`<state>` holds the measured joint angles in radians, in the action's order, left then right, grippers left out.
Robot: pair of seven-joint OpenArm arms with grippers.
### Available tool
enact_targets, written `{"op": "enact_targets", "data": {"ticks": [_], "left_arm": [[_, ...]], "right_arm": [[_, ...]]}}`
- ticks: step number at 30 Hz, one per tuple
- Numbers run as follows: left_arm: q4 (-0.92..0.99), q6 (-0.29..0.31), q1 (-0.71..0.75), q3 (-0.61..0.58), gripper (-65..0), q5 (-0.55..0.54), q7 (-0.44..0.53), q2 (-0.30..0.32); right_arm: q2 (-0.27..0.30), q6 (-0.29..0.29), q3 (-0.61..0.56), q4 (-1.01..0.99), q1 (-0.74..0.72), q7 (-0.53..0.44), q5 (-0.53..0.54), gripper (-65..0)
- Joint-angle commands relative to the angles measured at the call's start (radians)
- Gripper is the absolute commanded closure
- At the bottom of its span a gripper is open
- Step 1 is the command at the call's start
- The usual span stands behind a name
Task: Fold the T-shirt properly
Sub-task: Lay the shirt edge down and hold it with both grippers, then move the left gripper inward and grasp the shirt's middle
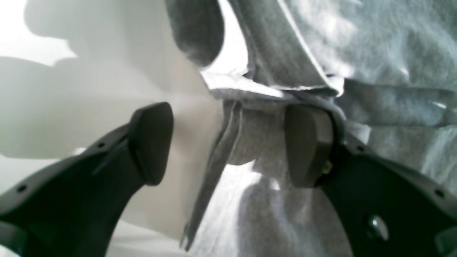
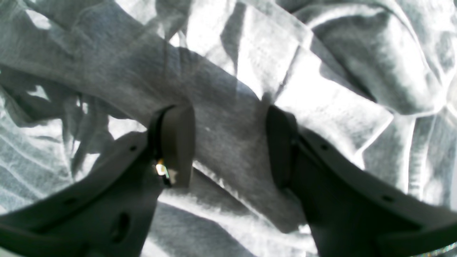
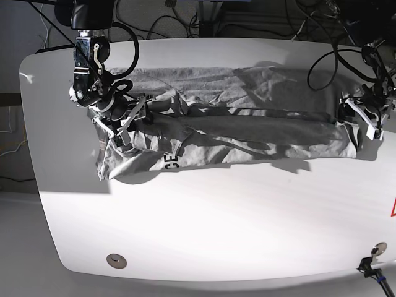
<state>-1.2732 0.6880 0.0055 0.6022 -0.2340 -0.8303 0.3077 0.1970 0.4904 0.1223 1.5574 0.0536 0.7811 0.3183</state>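
Note:
The grey T-shirt [image 3: 247, 124] lies stretched in a long wrinkled band across the white table [image 3: 216, 223], with black letters [image 3: 171, 162] showing on its front edge. My left gripper [image 3: 359, 120] is at the shirt's right end. In the left wrist view this gripper [image 1: 228, 142] stands wide open, with a hemmed edge of the T-shirt [image 1: 375, 43] lying below the fingers and one pad [image 1: 307, 142] in front of the cloth. My right gripper [image 3: 127, 120] is over the shirt's left end. It [image 2: 228, 146] is open, and a band of the T-shirt [image 2: 339, 107] runs across the gap.
Cables [image 3: 185, 18] lie along the table's far edge behind the shirt. A round hole [image 3: 116, 260] sits near the front left corner. A small dark clamp [image 3: 371, 265] is at the front right corner, and a red mark [image 3: 392, 208] shows at the right edge.

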Motion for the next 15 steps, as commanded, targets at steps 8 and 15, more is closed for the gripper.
{"op": "enact_targets", "data": {"ticks": [8,15], "left_arm": [[-0.118,0.01,0.032,-0.009,0.0,0.009,-0.059,-0.015],[-0.31,0.01,0.067,-0.012,0.0,0.006,-0.065,-0.025]], "right_arm": [[0.005,0.0,0.001,0.013,-0.011,-0.01,0.011,-30.8],[-0.012,0.0,0.001,0.012,-0.011,-0.01,0.008,-30.8]]}}
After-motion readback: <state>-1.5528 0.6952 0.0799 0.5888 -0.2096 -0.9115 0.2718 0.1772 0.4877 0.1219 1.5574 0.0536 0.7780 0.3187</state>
